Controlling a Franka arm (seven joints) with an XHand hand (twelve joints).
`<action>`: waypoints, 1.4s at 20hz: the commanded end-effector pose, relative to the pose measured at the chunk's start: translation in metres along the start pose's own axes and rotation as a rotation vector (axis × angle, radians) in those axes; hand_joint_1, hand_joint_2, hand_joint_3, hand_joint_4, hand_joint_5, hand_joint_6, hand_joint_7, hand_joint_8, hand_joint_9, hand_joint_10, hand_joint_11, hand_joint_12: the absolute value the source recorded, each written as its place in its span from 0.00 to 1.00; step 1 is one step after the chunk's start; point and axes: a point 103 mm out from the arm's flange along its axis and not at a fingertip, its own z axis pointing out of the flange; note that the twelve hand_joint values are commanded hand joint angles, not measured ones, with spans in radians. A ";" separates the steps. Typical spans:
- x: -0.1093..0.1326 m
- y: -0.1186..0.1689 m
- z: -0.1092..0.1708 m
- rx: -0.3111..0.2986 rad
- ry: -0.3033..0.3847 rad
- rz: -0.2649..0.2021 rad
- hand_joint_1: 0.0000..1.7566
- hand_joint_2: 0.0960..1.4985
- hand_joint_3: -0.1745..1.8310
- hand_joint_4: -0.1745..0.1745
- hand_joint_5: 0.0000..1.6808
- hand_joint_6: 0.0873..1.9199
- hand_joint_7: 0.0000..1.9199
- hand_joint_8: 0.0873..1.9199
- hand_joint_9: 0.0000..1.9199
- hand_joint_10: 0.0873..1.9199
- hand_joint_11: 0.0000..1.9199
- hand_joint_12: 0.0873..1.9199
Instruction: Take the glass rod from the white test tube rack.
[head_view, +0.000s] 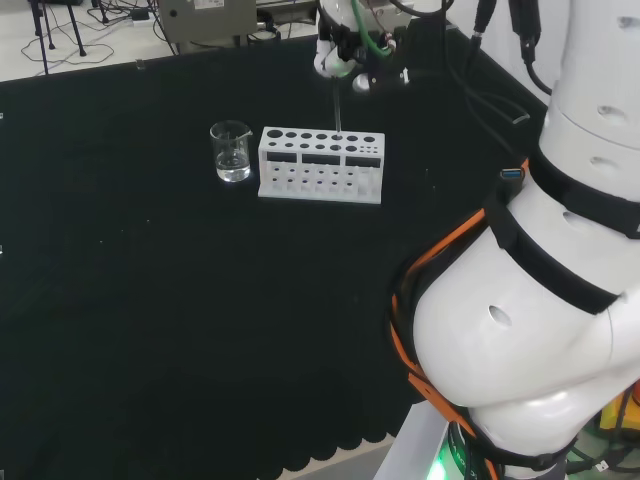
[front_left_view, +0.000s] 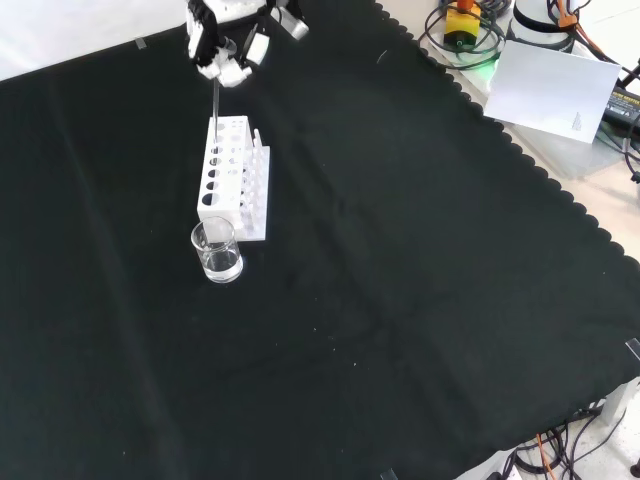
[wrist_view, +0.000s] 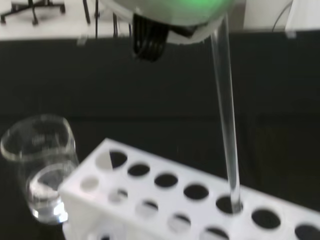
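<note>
Thin clear glass rod (wrist_view: 226, 115), tip apparently just inside white plastic rack (head_view: 321, 163), pinched by hand (head_view: 345, 55); extraction step, next lift straight up

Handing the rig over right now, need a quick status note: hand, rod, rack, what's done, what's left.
Hand: above the white rack, shut on the top of the glass rod.
Rod: upright, lower tip still in a rack hole in the back row, per the wrist view.
Beaker: beside the rack's end, some clear liquid inside, untouched.
Done: rod grasped.
Left: lift it straight up until the tip clears the hole, then move away.
</note>
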 end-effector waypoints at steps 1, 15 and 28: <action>-0.003 -0.013 -0.025 -0.043 0.014 0.049 0.69 0.36 0.50 0.00 0.72 0.42 0.82 0.45 0.94 0.32 0.76 0.44; 0.017 -0.037 -0.066 -0.118 0.061 0.041 0.69 0.33 0.52 0.00 0.74 0.39 0.83 0.45 0.96 0.30 0.75 0.47; 0.030 -0.046 -0.079 -0.133 0.044 0.043 0.69 0.32 0.53 0.00 0.75 0.38 0.83 0.45 0.96 0.30 0.75 0.47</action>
